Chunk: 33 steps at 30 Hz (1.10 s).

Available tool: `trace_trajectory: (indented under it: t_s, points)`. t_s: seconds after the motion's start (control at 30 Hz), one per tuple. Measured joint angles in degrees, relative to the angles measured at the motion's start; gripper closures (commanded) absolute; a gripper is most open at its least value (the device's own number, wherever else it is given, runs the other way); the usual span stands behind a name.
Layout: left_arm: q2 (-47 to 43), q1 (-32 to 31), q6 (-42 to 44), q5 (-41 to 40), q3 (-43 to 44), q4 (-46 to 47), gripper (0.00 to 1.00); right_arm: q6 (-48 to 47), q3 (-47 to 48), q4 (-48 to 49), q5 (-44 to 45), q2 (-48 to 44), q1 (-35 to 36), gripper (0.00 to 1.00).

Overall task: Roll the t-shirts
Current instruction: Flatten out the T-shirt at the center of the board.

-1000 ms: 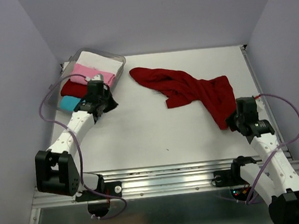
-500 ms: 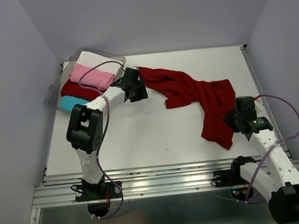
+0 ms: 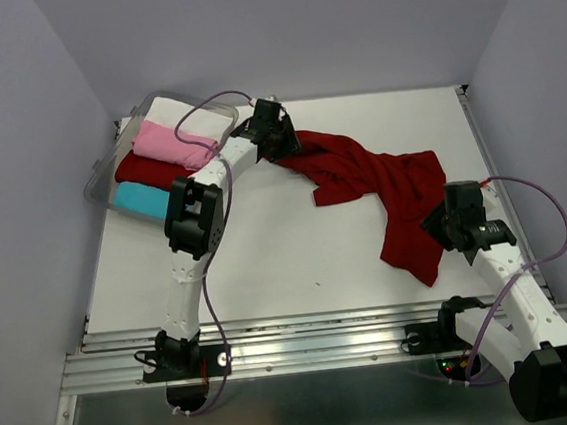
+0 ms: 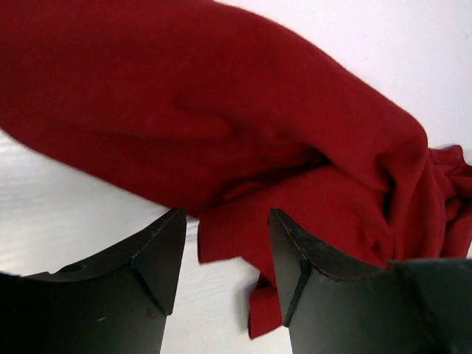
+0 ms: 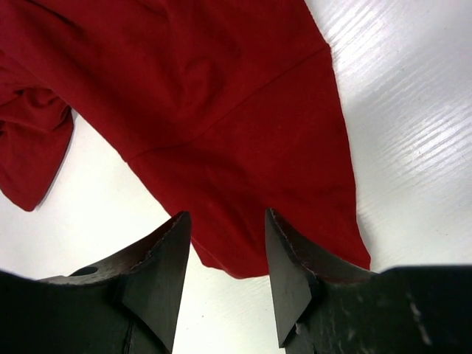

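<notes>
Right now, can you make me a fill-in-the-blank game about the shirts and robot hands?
The big shirt crumpled on the table is dark ___.
The left hand and the right hand are both ___, not shut.
The cyan shirt lies inside the clear plastic ___.
Missing words: red; open; tub.

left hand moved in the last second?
Yes. The left hand swung right and farther back, away from the clear tub's near corner, to the left end of the dark red t-shirt.

Even, soft overhead light makes the tabletop (image 3: 267, 254) bright with faint shadows; wrist views show streaky glare on it, and the near jaws blur slightly.
</notes>
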Motion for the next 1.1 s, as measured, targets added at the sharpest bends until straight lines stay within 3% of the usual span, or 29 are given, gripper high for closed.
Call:
trace_trajectory:
  t_s: [0.3, 0.33, 0.43, 0.53, 0.87, 1.1]
  points:
    - [6.34, -0.17, -1.22, 2.67, 4.31, -4.11, 0.5, -1.25, 1.25, 0.48, -0.02, 0.24, 0.0, 0.5]
    - [6.51, -0.24, -1.38, 2.73, 4.31, -4.48, 0.54, -1.27, 1.25, 0.48, -0.04, 0.24, 0.0, 0.5]
    - [6.67, -0.42, -1.57, 3.15, 4.31, -4.85, 0.81, -1.29, 1.25, 0.48, -0.13, 0.24, 0.0, 0.5]
    - [6.67, -0.66, -1.81, 3.54, 4.31, -4.74, 1.0, -1.29, 1.25, 0.48, -0.15, 0.24, 0.0, 0.49]
    - [5.92, -0.83, -1.44, 4.52, 4.07, -5.01, 1.0, -1.68, 1.25, 0.48, -0.22, 0.07, 0.0, 0.49]
    - [-2.58, -0.85, 1.2, 1.51, 1.57, -6.93, 1.0, -1.73, 1.25, 0.48, -0.83, 0.07, 0.0, 0.48]
